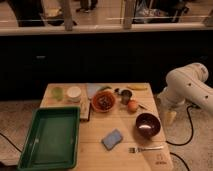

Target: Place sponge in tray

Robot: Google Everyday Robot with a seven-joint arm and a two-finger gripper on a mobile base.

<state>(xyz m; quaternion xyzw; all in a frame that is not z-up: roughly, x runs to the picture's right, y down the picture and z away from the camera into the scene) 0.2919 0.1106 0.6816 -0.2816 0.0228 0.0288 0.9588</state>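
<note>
Camera view: sponge (pixel 113 139) beside green tray (pixel 50 140); orange bowl (pixel 94 103) holds dark food (pixel 104 101); gripper (pixel 170 118) right of table (pixel 95 159), state unclear.

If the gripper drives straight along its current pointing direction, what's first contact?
The gripper points down, just off the right edge of the table. It would probably meet the floor first, or possibly the table edge; depth is unclear.

Green tray (pixel 50 137) near left, blue sponge (pixel 113 139) on pale wood table (pixel 95 155), dark maroon bowl (pixel 148 125) right, orange fruit (pixel 132 106), red-orange bowl (pixel 94 104) with dark contents, white cup (pixel 74 93), pale green cup (pixel 58 93) far left, white arm (pixel 190 87), cream gripper (pixel 170 117) beside the table's right edge.
</note>
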